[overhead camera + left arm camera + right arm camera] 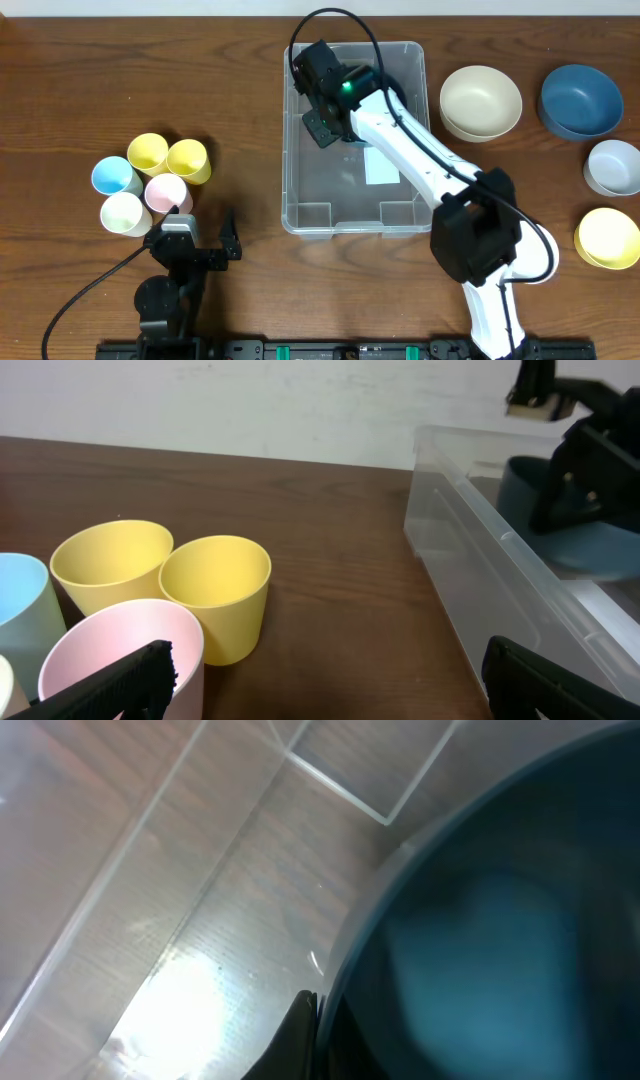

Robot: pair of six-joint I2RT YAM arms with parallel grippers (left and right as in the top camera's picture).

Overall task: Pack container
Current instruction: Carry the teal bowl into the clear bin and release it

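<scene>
Placing step: the right gripper point(309, 1020), clamped on a blue bowl's point(480, 940) rim, holds it low in the container's point(400, 216) far-middle part, mid-table; next, I judge: lower, release, lift clear; left gripper point(335, 685) gapes near the cups point(215, 595).

right gripper point(312, 1038): only a dark sliver at the bottom edge of the right wrist view; in the overhead view its own wrist covers it.
blue bowl point(480, 940): blurred, cut off by the right and bottom edges.
container point(470, 550): its right part is cut off in the left wrist view.
white label point(380, 170): partly under the right arm.
</scene>
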